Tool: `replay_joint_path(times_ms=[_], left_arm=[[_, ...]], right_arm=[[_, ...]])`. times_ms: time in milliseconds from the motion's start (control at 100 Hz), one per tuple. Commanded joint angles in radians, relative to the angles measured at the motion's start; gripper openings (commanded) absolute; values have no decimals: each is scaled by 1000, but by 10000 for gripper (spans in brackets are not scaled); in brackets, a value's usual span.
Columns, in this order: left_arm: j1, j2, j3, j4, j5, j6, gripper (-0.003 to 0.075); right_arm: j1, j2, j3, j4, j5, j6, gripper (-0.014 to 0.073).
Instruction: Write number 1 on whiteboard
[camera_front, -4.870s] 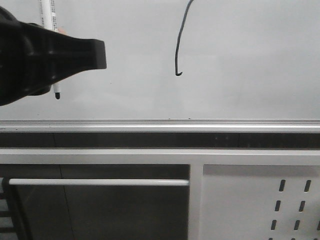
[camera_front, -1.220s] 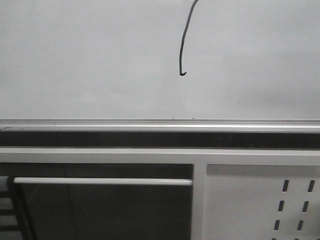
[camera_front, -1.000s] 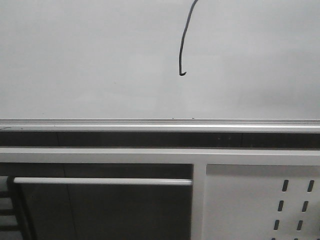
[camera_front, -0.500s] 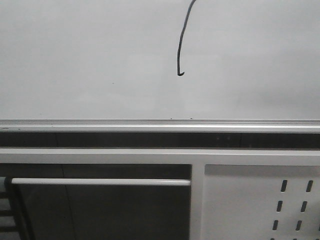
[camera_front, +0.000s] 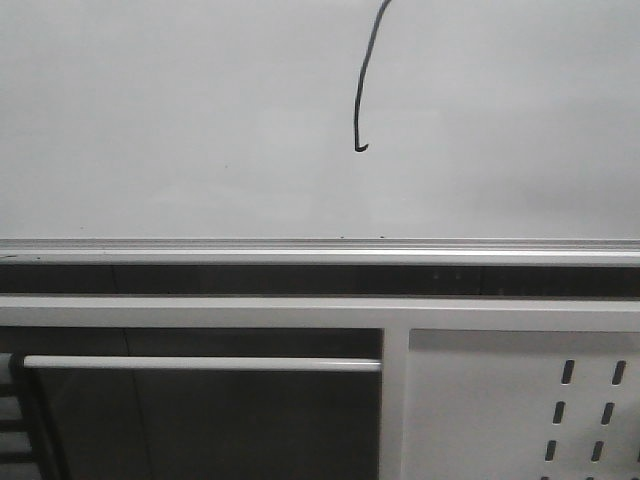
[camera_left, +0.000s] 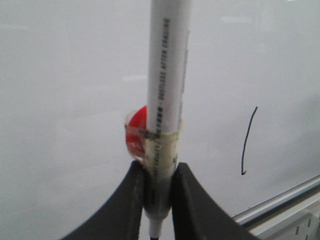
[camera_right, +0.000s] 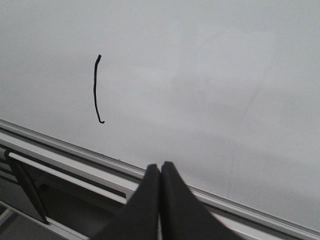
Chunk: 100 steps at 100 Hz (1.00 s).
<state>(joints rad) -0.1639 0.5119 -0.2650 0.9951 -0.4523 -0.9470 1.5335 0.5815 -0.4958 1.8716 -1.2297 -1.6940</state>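
The whiteboard (camera_front: 180, 120) fills the upper front view, with its silver bottom rail (camera_front: 320, 248) below. The number 1 (camera_front: 360, 90) is a thin black curved stroke with a small hook at its lower end; it also shows in the left wrist view (camera_left: 248, 142) and in the right wrist view (camera_right: 96, 90). My left gripper (camera_left: 159, 170) is shut on a white marker pen (camera_left: 167, 75) wrapped with tape and a red patch, held off the board, away from the stroke. My right gripper (camera_right: 160, 167) is shut and empty, in front of the rail. Neither gripper shows in the front view.
Below the rail are a white frame bar (camera_front: 300, 312), a horizontal rod (camera_front: 200, 364) over a dark opening, and a white metal panel with slotted holes (camera_front: 520, 410) at the lower right.
About five seconds ago the left gripper with the pen was at the upper left of the front view; it has since left that view. In the last second the front view has stayed the same.
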Motion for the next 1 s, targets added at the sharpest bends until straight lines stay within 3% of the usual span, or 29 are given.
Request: replay_joint_path(times_ms=[0,170,340,490,740,990], left_arm=[[1,4,-3,-179,-61,151,-18],[-27,16,42,-318,-153,285,-18],[-134,85,79,-442,-177,381,-18],[-275,210,81,-662,-218,627,-18],[-499,489,81,-1005,-500,930,-18],[-553,766,62,-1123,-781,963,-18]], right_arm=[[-5,4,-23,-17,4,-9,-76],[-5,4,-23,-17,4,-9,-76],[-5,4,-23,-17,4,-9,-76],[-5,4,-23,-17,4,-9,-76],[-5,4,-23,-17,4,-9,-76],[-5,4,-23,-17,4,-9,-76]])
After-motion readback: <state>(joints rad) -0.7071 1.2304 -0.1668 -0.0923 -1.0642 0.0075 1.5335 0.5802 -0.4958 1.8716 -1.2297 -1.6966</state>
